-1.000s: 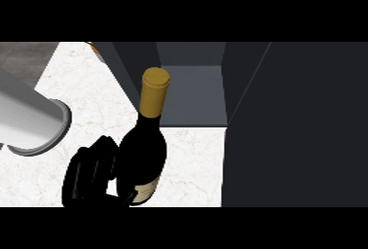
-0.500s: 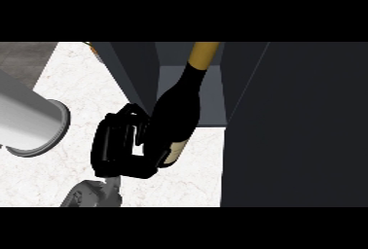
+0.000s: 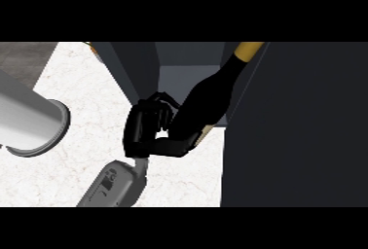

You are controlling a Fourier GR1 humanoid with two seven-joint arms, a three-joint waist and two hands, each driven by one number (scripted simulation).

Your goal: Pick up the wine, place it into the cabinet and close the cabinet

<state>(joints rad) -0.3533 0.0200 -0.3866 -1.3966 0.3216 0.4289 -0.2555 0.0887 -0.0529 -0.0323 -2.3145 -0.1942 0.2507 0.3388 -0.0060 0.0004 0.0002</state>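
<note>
Marble counter [image 3: 79, 87]; wine bottle [image 3: 212, 92] within curled left hand [image 3: 147, 129], neck toward cabinet [image 3: 187, 73].

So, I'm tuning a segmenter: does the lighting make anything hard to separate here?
Head view: the black robot hand and dark wine bottle merge tonally, only its gold foil standing out; the cabinet at right is near-black and featureless; the pale counter is evenly lit, without glare.

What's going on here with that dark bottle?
The robot's left hand is curled round the lower part of a wine bottle. It holds the bottle tilted above the white counter, with the gold-capped neck pointing into the open cabinet. The bottle is not yet set down inside.
</note>
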